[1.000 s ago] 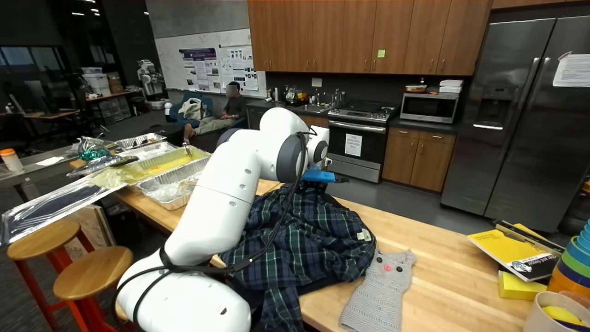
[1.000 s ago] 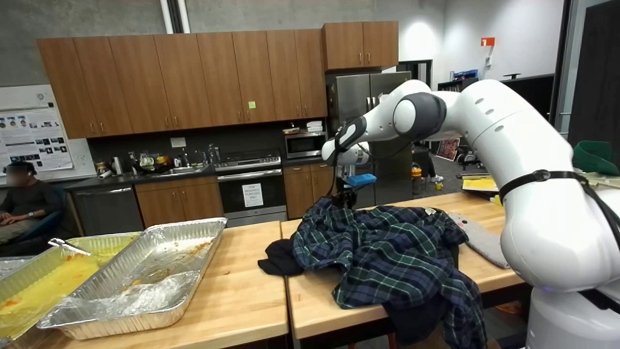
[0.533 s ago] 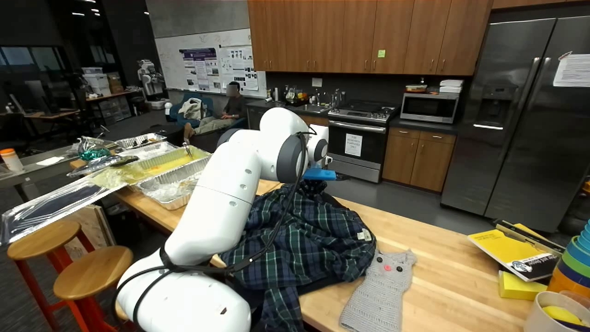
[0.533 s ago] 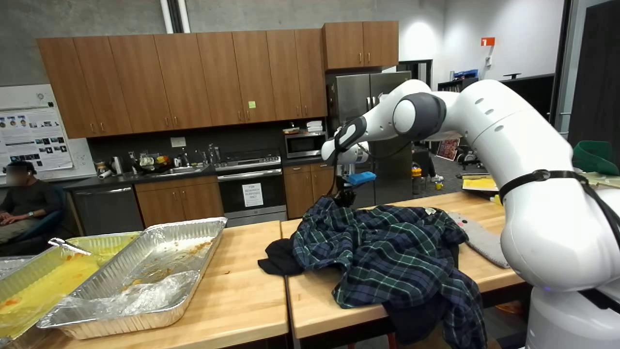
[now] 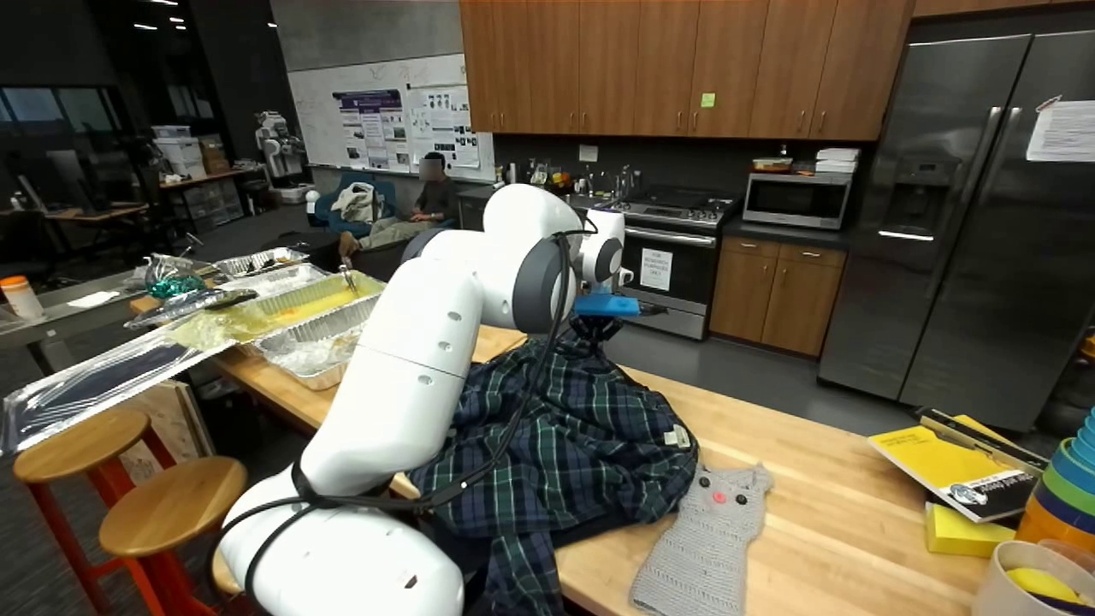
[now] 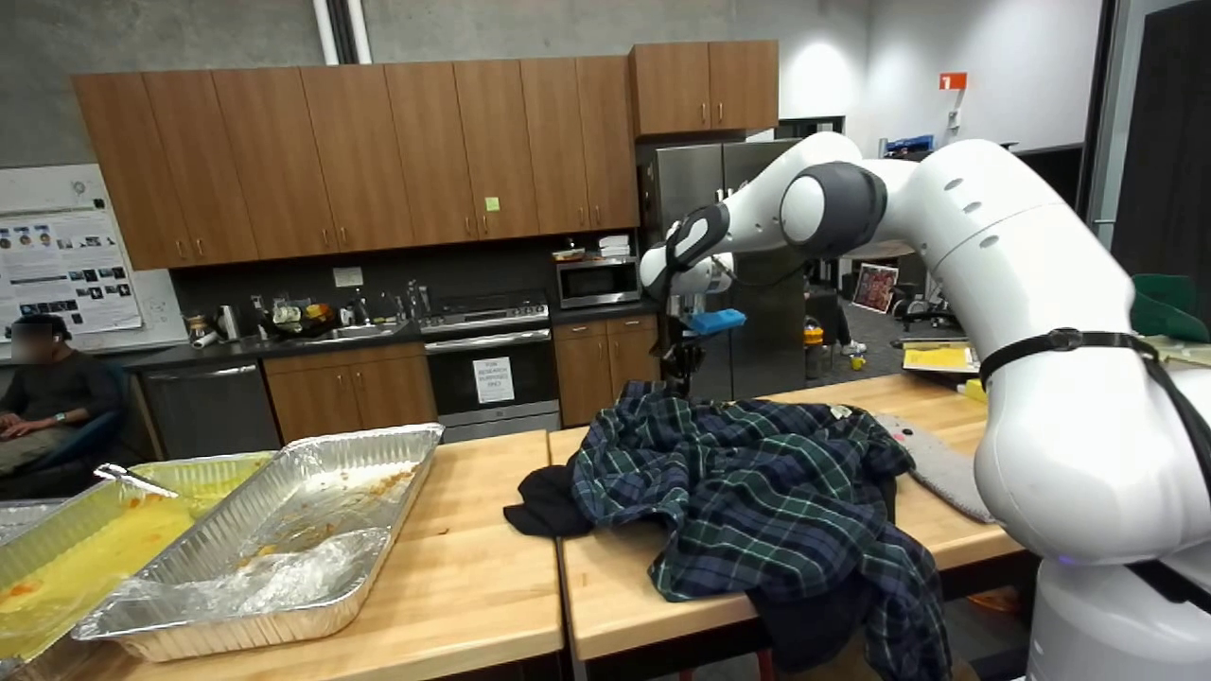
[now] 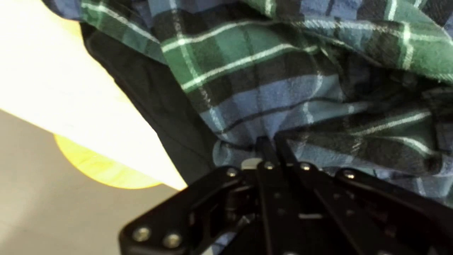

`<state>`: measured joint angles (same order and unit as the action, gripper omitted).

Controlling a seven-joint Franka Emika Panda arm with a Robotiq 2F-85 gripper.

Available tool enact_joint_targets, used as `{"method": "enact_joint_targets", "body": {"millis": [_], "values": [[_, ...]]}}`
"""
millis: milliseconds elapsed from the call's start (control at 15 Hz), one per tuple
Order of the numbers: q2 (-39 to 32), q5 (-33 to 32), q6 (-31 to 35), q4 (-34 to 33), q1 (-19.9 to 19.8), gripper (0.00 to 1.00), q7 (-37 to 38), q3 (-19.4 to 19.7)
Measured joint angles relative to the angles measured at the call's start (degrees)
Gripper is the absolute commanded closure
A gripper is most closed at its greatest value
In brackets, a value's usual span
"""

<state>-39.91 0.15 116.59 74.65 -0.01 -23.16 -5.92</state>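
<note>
Wrist view: gripper (image 7: pixel 271 140) pinching a fold of the plaid shirt (image 7: pixel 283 83) spread beneath it; in both exterior views, the gripper sits higher than before.

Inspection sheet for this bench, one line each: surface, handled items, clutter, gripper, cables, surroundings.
Surface: light wood tabletops, with a seam between two in an exterior view.
Handled items: plaid shirt, rumpled, part hanging past the table edge; dark cloth shows from beneath.
Clutter: gray knitted cloth with a button-eyed face, beside the shirt; foil trays; yellow booklet; stacked colored cups.
Gripper: jaws nearly together, gathered shirt fabric apparently pinched between them.
Cables: black cable strapped to the arm, drooping in front of the shirt in an exterior view.
Surroundings: stools, seated person, oven, microwave, refrigerator.
</note>
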Motion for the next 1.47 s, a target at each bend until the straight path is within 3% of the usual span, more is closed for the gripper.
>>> {"method": "enact_joint_targets", "body": {"millis": [667,733,800,1000,1467], "values": [[7.8,0.0,0.6,0.1,-4.5,0.99,0.0,2.4],[8.3,0.0,0.6,0.1,-4.7,0.92,0.0,2.6],[8.7,0.0,0.6,0.1,-5.0,0.69,0.0,2.8],[9.0,0.0,0.5,0.2,-5.1,0.63,0.1,3.5],[8.6,-1.5,2.4,4.0,-4.3,0.17,0.4,3.7]]}}
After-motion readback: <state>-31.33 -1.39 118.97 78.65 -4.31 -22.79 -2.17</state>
